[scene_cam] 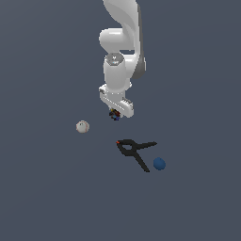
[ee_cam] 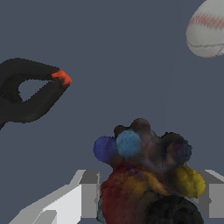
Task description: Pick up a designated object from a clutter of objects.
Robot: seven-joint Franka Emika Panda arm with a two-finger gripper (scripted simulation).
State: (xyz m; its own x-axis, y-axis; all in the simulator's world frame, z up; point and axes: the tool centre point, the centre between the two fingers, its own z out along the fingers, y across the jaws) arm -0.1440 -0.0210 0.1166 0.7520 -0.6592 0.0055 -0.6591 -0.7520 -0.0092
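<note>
Wrist view: pincer (ee_cam: 146,199) fingers closed against the dark multicoloured lump (ee_cam: 146,175) between them.

Open floor between baseball (scene_cam: 82,126) and clamp (scene_cam: 134,150).

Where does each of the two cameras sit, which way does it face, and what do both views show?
Exterior view: off the arm, raised, looking down at the floor; shows the white arm, gripper, off-white ball, black clamp and blue ball.
Wrist view: on the wrist, facing along the fingers at the dark multicoloured lump between them.
Shared: lump, clamp's red tip, off-white ball.
</note>
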